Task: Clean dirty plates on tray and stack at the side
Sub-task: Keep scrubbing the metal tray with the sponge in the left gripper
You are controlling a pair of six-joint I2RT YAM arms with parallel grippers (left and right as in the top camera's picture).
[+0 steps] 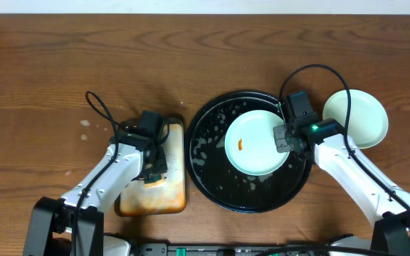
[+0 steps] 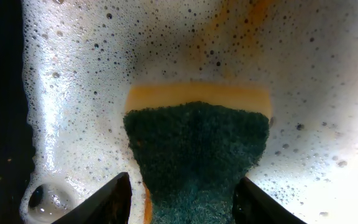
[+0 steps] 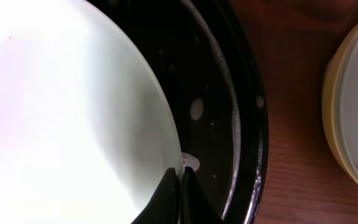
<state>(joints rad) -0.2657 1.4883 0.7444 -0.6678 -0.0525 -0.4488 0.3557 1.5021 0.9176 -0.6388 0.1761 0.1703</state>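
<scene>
A pale mint-green plate (image 1: 258, 160) with an orange smear (image 1: 241, 144) sits tilted in the black tray (image 1: 212, 142), which holds patches of foam. My right gripper (image 1: 282, 136) is shut on the plate's right rim. In the right wrist view its jaws (image 3: 180, 171) pinch the edge of the plate (image 3: 73, 93) over the tray (image 3: 229, 93). To the right of the tray, a mint-green plate lies on a pale yellow one (image 1: 358, 117). My left gripper (image 1: 154, 171) hangs over the rusty-orange tray (image 1: 173, 192), shut on the green-yellow sponge (image 2: 197, 143).
Under the sponge, white soapy foam (image 2: 73, 93) covers the orange tray's floor. The stack's yellow rim (image 3: 329, 106) lies close to the black tray's right edge. Bare wooden table (image 1: 62, 64) stretches to the back and left. Cables loop above both arms.
</scene>
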